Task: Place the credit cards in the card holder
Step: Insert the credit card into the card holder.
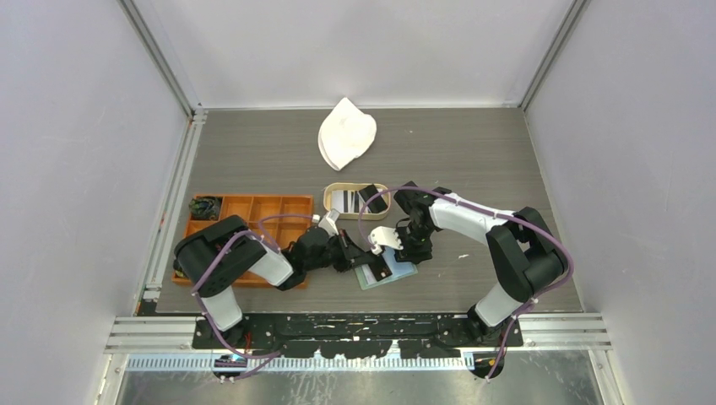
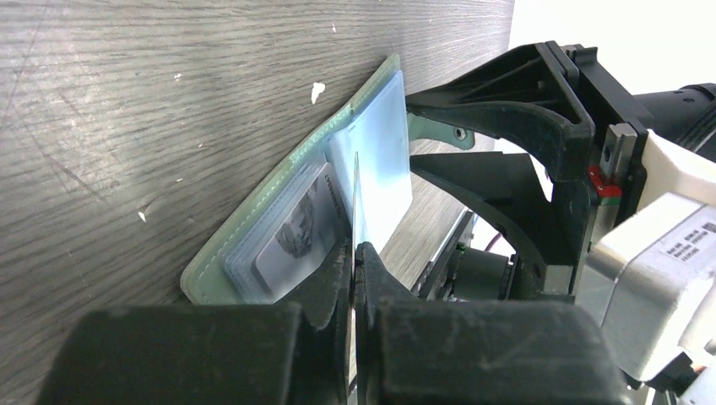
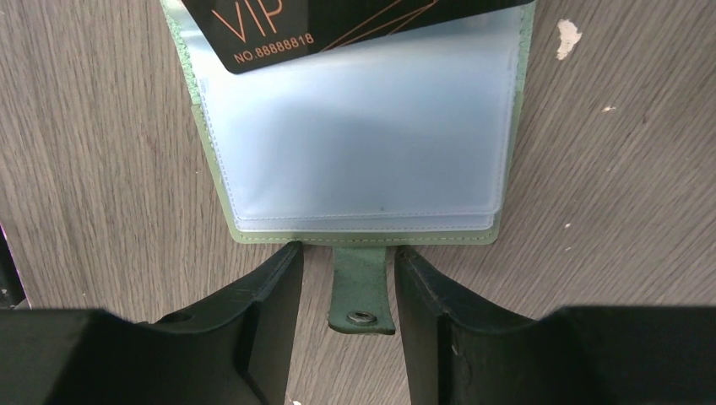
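The sage-green card holder (image 3: 219, 181) lies open on the table, clear pockets up, also seen in the top view (image 1: 398, 275). My left gripper (image 2: 355, 250) is shut on a thin credit card (image 2: 355, 202) seen edge-on. In the right wrist view that black VIP card (image 3: 338, 25) lies over the top of the clear pocket (image 3: 355, 143). Another card with a face print (image 2: 295, 232) sits in a pocket. My right gripper (image 3: 346, 250) is open, its fingers either side of the snap tab (image 3: 363, 291), tips at the holder's edge. More credit cards (image 1: 348, 200) lie in the oval tray.
The oval tan tray (image 1: 332, 191) stands just behind the grippers. An orange compartmented tray (image 1: 253, 207) sits at the left, partly under my left arm. A white cloth (image 1: 346, 135) lies at the back. Walls enclose the table on three sides.
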You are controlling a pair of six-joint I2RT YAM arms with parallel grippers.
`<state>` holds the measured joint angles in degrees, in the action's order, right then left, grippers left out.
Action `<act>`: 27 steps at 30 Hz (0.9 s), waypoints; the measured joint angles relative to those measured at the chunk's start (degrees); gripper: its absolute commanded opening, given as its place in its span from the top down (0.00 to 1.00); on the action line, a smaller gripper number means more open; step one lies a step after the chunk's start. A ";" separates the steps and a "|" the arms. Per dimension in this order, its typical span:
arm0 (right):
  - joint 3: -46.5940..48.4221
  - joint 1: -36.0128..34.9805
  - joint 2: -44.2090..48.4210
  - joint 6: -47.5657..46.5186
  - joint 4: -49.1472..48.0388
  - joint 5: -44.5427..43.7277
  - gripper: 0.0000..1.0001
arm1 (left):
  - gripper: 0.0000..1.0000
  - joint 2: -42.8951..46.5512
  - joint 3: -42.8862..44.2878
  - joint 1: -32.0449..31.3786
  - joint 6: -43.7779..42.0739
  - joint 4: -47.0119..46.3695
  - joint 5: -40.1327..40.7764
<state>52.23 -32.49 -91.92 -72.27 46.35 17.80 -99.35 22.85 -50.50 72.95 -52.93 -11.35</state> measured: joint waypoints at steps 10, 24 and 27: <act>0.00 -0.13 0.00 0.17 -0.02 -0.20 0.51 | 1.00 -2.16 0.59 0.00 0.39 -0.63 0.02; 0.00 -0.68 0.00 0.22 -0.04 -0.85 0.51 | 1.00 -4.39 2.97 -0.02 1.70 -0.39 -0.24; 0.00 -0.79 0.00 0.22 -0.04 -1.03 0.51 | 1.00 -5.11 3.52 0.00 2.05 -0.63 -0.61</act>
<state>52.23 -33.28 -91.92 -72.05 46.30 16.78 -104.47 26.37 -50.50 75.00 -53.56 -11.97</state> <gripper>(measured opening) 0.494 0.009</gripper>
